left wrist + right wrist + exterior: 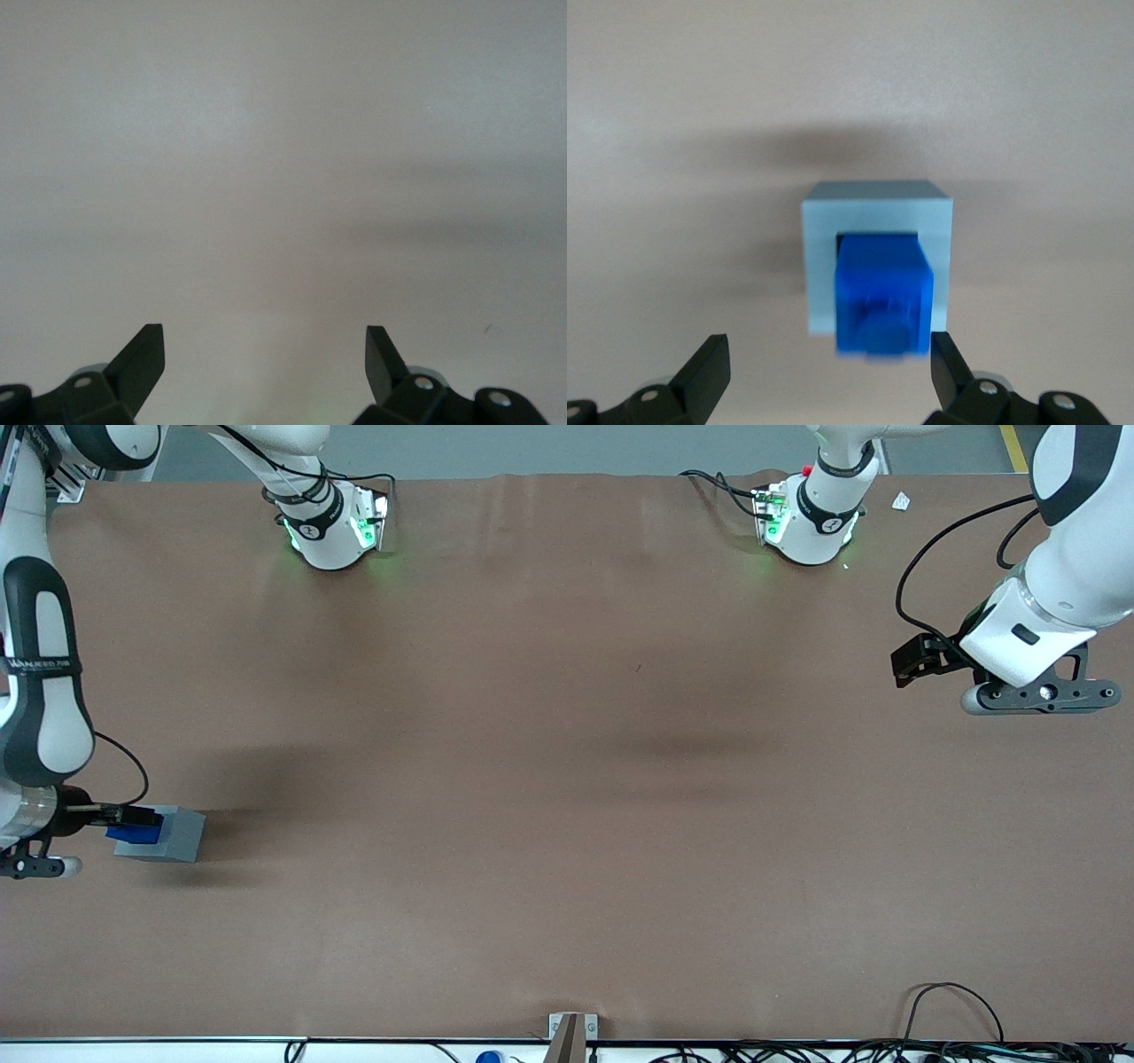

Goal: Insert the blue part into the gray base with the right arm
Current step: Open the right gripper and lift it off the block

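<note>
Gray base [877,257] holds blue part [883,297]; gripper [830,367] fingers [709,367] spread above.

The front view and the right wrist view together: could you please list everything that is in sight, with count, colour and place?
blue part: one, bright blue, sitting in the recess of the gray base, stub face showing to the wrist camera.
gray base: one, light gray, on the table at the working arm's end.
table: one, brown surface, under everything.
cables: several, black, along the table edge nearest the front camera.
arm bases: two, white with green lights, at the table edge farthest from the front camera.
right arm: one, white and black, reaching over the gray base.
grippers: two, black, jaws open, not touching the blue part.
</note>
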Robot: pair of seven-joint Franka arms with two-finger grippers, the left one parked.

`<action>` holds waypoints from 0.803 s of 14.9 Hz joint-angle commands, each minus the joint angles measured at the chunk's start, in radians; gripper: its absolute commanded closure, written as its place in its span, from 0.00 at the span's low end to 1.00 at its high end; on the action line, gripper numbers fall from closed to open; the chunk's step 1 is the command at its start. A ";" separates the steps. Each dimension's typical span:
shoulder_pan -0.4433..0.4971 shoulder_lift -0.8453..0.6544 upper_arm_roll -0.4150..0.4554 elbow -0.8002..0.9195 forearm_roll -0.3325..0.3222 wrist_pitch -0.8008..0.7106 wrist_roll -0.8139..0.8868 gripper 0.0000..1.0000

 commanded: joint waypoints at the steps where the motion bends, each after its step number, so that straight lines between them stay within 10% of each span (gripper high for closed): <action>1: -0.001 -0.105 0.006 -0.023 -0.009 -0.087 0.006 0.00; 12: 0.080 -0.425 0.019 -0.025 0.007 -0.285 0.122 0.00</action>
